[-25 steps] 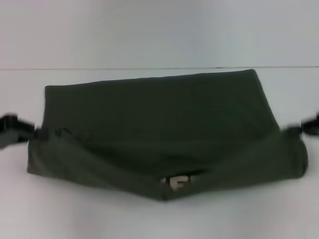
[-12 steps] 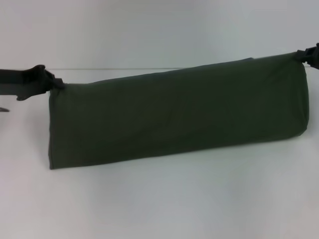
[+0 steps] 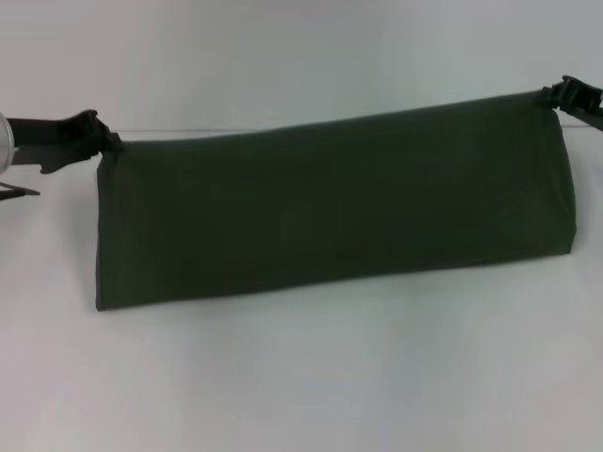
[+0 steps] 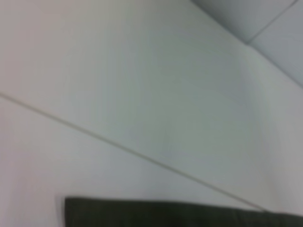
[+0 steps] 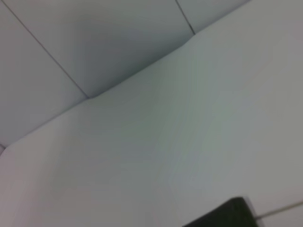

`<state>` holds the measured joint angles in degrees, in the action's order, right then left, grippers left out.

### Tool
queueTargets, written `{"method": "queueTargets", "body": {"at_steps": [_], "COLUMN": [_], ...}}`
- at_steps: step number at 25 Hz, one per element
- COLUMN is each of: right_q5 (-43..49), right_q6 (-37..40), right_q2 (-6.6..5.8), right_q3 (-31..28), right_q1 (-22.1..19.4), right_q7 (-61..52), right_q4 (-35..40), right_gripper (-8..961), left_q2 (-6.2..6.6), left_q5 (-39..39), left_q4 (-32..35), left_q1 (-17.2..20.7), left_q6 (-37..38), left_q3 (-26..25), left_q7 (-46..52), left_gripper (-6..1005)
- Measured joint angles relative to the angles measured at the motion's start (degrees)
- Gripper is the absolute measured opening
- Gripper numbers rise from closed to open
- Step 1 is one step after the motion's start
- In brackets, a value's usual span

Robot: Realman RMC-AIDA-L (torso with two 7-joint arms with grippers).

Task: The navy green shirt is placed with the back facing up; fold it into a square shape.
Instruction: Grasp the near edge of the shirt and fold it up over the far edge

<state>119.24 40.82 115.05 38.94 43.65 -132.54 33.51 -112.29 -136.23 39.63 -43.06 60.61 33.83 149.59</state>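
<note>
Navy green shirt (image 3: 330,207) stretched as a long folded band above the white tabletop (image 3: 311,377), top edge raised, lower edge down near the surface. Left gripper (image 3: 105,143) jaws clamped on its left upper corner; right gripper (image 3: 549,94) jaws clamped on its right upper corner, slightly higher.

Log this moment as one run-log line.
left pincer: shut on navy green shirt corner | right pincer: shut on opposite corner | shirt: stretched between them, lower edge on table

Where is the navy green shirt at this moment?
In the head view, the navy green shirt hangs stretched across the middle, above the white table, held at its upper corners by the left gripper and the right gripper.
</note>
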Motion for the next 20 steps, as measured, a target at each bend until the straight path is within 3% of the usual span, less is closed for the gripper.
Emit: {"method": "queueTargets", "body": {"at_steps": [7,14,20], "right_q5": [0.23,1.26,1.25], "right_q6": [-5.34,-15.96,-16.57], "right_q2": [0.40,-0.27,-1.15], "right_q3": [1.26,5.56,6.77], "right_q1": [3.42,7.28,7.92], "right_q7": [-0.40,0.07,-0.34], "right_q4": [-0.91,-8.86,-8.60], "right_gripper": [9,9,9], "left_q2": [-0.12,-0.57,-0.93], "left_q5": [0.53,0.15,0.15], "left_q4": [0.29,-2.42,-3.07], "left_q1": [-1.26,-2.47,-2.47], "left_q6": [-3.04,-8.80,-11.21], "left_q3": [0.03,2.34,2.55], "left_q7": [0.29,0.38,0.71], "left_gripper": [15,15,15]}}
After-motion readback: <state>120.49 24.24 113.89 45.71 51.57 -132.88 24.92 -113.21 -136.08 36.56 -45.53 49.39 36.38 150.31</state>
